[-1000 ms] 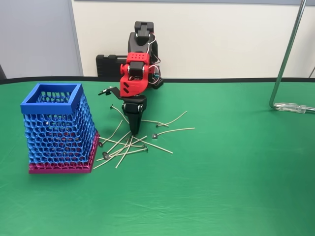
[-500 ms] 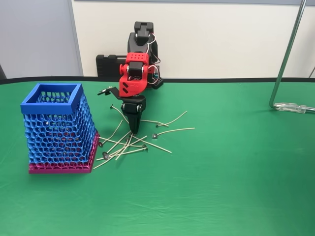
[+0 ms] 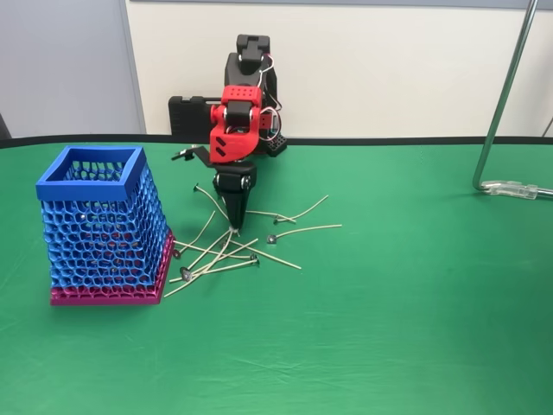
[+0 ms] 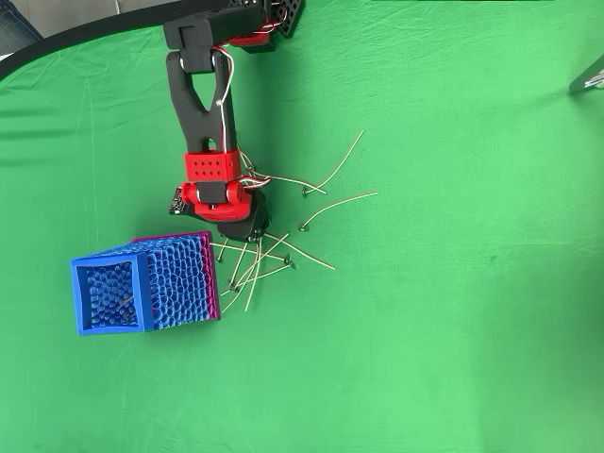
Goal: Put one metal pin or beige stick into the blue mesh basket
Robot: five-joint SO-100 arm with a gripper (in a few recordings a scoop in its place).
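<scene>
End effector (image 3: 236, 226) points down over stick pile (image 3: 226, 252), fingers closed, grip on any stick unclear. Blue mesh basket (image 3: 102, 226) left on green tabletop (image 3: 389, 303).

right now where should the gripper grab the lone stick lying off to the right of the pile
Probably mid-shaft of that stick, coming straight down with the jaws across its length. It lies flat on the green table, apart from the tangled pile, so nothing else gets pinched. The gripper points down already.

Green table (image 3: 415, 328) bears blue mesh basket (image 3: 102, 226), scattered sticks (image 3: 220, 255), seemingly a dozen.
</scene>
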